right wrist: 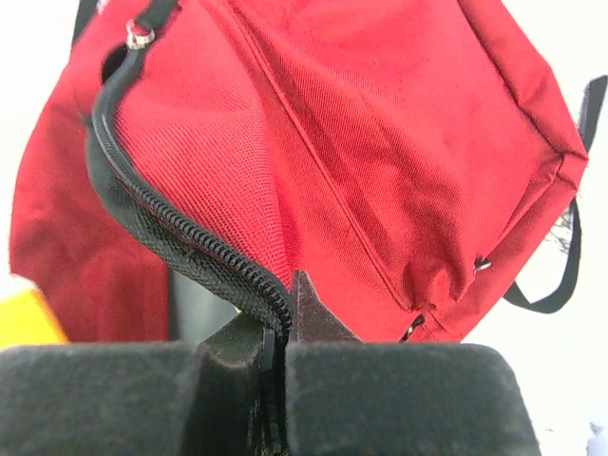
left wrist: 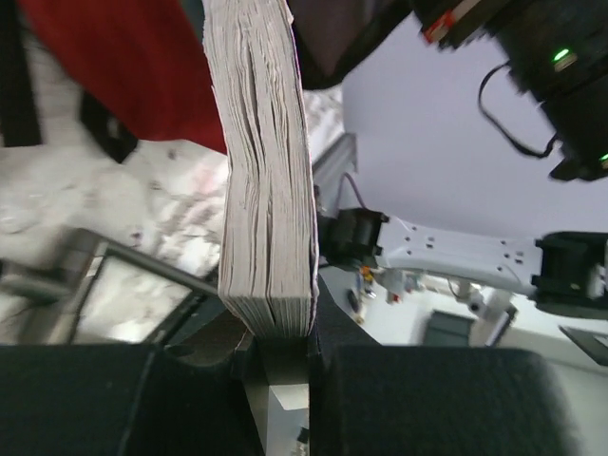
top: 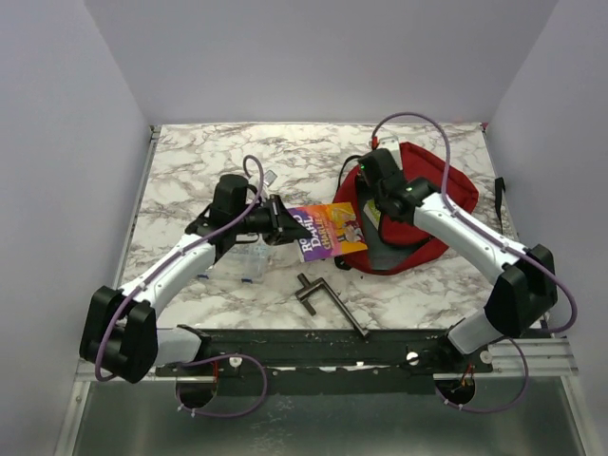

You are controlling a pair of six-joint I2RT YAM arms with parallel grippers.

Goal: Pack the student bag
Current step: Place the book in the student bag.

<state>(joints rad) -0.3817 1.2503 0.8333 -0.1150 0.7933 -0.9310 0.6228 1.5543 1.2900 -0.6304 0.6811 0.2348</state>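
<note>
We see the red bag point(top: 418, 161) lying on the desk point(top: 209, 161) at two o'clock. Our right tool point(right wrist: 282, 332) is closed tight on the bag's black zipper point(right wrist: 180, 242) edge. Our left tool point(left wrist: 280, 347) pinches a thick book point(left wrist: 266, 171) at the bag's nine o'clock. Its cover seems to read "ROALD DAHL".
</note>
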